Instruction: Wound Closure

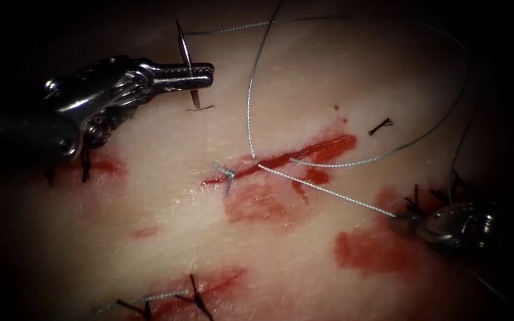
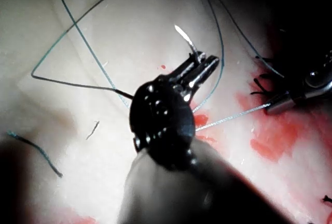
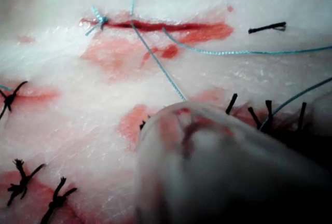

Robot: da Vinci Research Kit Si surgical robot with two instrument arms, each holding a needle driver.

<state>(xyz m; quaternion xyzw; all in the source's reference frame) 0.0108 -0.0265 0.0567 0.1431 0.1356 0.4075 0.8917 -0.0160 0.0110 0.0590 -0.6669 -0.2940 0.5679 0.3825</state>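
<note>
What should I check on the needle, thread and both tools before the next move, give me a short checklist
1. Left tool holds the needle near mid-curve, jaws shut: ok.
2. Needle clear of the tissue: ok, both ends show above the surface.
3. Right tool grips the thread, which runs taut to the cut: ok.
4. Thread free of tangles: cannot tell, a wide loop crosses itself above the cut.
5. Knot at the cut's left end sits in place: ok.

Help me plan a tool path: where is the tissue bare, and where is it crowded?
Bare: between the left hand holding the needle and the cut. Crowded: thread runs taut from the cut to the right hand, with loops above.
</note>
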